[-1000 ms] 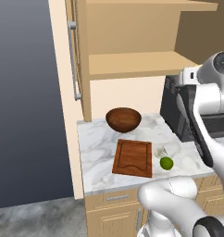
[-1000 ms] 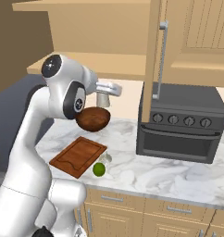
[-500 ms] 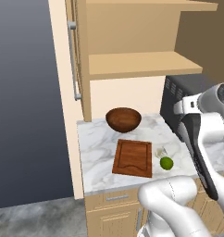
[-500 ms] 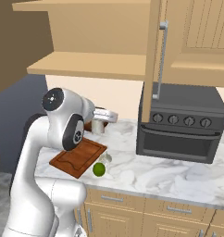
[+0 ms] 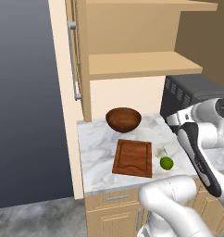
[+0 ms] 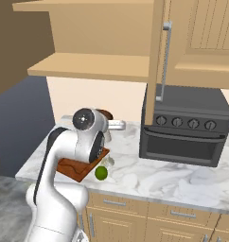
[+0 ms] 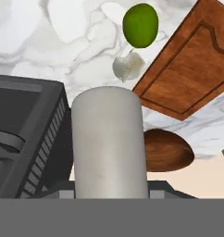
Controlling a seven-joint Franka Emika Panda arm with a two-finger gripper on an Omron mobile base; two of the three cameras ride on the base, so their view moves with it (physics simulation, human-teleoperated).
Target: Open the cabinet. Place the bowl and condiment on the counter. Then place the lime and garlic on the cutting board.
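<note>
One condiment (image 7: 109, 143) sits gripped in our tool above the worktop (image 5: 97, 148) between the bowl (image 5: 123, 119) and the dark oven (image 5: 192, 95), and if we release too high, we judge it may topple toward the lime (image 5: 166, 163) and garlic (image 5: 160, 152).

Left base view looks forward and down from behind the arm's left, right base view from its right; both share the table (image 5: 97, 143) with the cutting board (image 5: 133, 157), the lime (image 6: 101, 173) at its 3 o'clock in the left view. Hand view sits close, looking down along the condiment (image 7: 109, 143).
</note>
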